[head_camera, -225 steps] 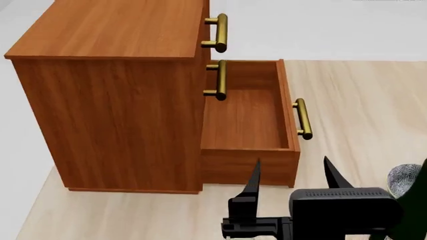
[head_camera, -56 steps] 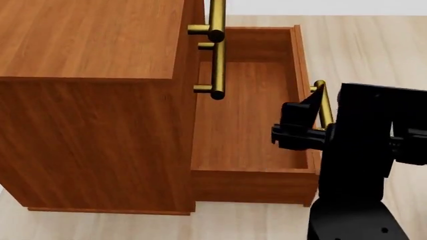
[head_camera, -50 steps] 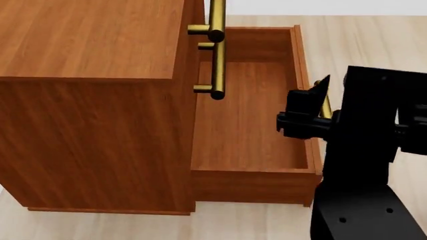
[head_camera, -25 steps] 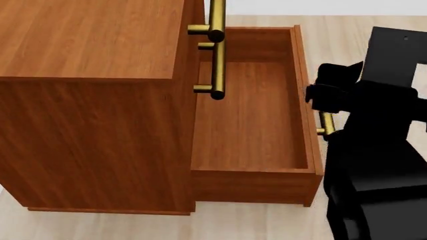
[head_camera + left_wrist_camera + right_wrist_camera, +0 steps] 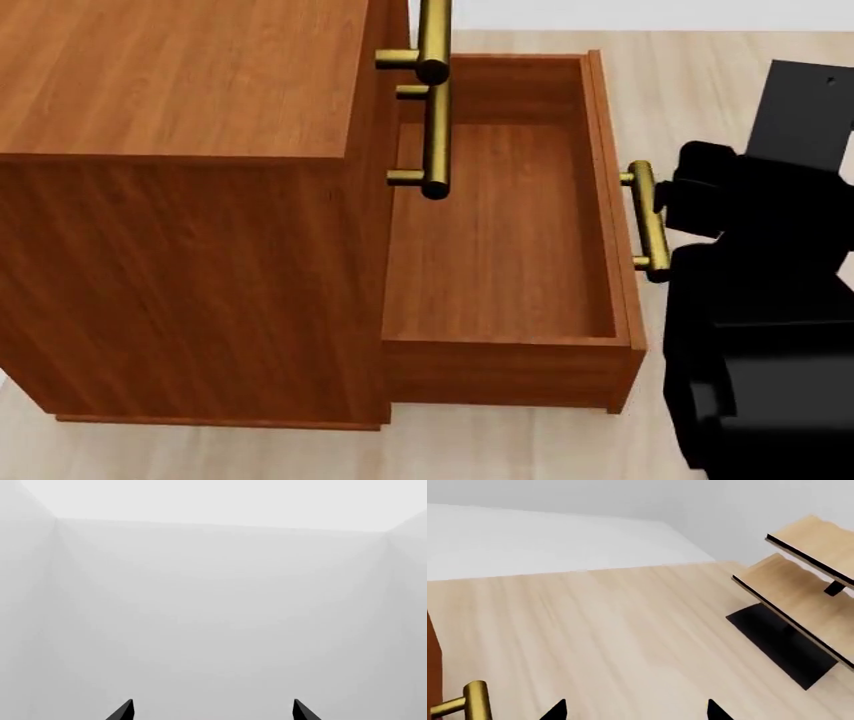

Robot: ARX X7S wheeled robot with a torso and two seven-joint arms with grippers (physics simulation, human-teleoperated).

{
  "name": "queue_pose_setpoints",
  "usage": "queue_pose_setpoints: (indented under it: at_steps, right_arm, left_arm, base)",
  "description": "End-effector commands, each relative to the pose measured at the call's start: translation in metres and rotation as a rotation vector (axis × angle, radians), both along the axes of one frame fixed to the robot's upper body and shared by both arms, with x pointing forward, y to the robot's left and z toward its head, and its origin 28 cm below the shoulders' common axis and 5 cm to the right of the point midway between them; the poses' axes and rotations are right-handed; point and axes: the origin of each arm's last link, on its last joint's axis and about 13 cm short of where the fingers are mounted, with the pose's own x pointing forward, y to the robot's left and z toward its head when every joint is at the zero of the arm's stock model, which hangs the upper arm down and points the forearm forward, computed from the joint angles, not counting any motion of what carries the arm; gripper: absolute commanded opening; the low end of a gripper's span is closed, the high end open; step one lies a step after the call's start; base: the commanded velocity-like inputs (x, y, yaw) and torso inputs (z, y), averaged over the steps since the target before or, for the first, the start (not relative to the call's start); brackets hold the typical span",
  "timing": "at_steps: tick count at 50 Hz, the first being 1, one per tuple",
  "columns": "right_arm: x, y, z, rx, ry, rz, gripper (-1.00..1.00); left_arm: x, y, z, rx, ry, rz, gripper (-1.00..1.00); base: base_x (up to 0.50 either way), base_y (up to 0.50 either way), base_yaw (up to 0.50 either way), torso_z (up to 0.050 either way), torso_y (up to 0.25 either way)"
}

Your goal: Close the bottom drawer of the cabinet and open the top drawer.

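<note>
Reddish-brown wooden bottom drawer (image 5: 501,230) pulled fully out of boxy reddish-brown cabinet (image 5: 187,200); brass bar handle (image 5: 646,220) just beside black right gripper (image 5: 635,713), fingers spread, holding nothing. Left gripper (image 5: 212,713) also spread, faces blank wall.

We are seeing a pale wooden rack (image 5: 800,580) with a black base (image 5: 780,642) standing on the light wood floor (image 5: 620,625).

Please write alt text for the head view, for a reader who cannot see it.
The cabinet has its bottom drawer pulled fully open and empty. A black robot arm stands just beside that drawer's brass handle.
</note>
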Motion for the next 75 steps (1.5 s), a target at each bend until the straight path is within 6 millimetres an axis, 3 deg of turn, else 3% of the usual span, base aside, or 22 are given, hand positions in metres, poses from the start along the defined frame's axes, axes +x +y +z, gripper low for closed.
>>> queue_pose_setpoints:
  at_steps: [1, 75]
  right_arm:
    - [0.007, -0.004, -0.010, -0.005, 0.051, -0.041, 1.00]
    - [0.026, -0.014, -0.070, 0.075, 0.240, -0.091, 1.00]
  left_arm:
    - [-0.001, 0.000, 0.001, 0.000, -0.001, 0.002, 1.00]
    - [0.000, 0.000, 0.001, 0.013, -0.001, 0.003, 1.00]
  base:
    - [0.00, 0.00, 0.00, 0.000, 0.000]
    - [0.00, 0.00, 0.00, 0.000, 0.000]
